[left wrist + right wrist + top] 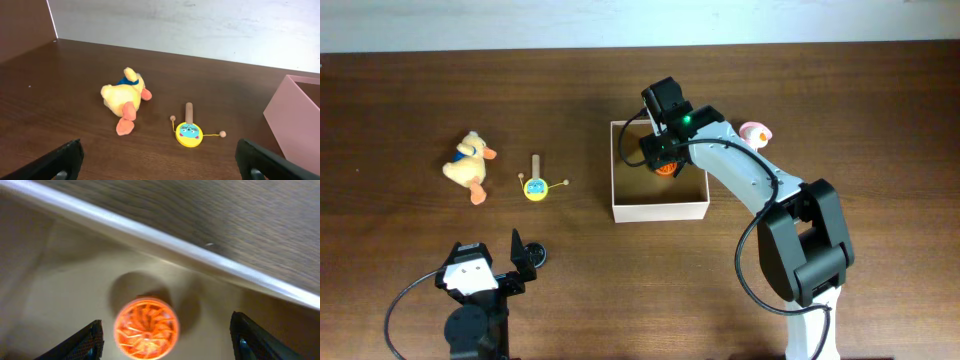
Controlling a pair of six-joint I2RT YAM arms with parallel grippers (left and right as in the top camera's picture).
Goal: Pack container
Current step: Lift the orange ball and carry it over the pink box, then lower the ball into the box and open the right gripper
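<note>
Toys number four, against one container (658,208). It sits mid-counter (410,90), square with no long axis, mouth up, sides roughly parallel to the counter's edges. One orange disc (146,327) lies inside, beneath the wide-spread right claw (662,158). One duck (470,165) and one yellow rattle drum (535,187) lie left of it, one pink toy (756,131) right. The left claw (527,250) gapes wide, empty.

Even, soft light filled the overhead view. Inside the container (55,290), the orange disc (146,328) threw a dark round shadow toward the rim, which was blurred and glared white.
</note>
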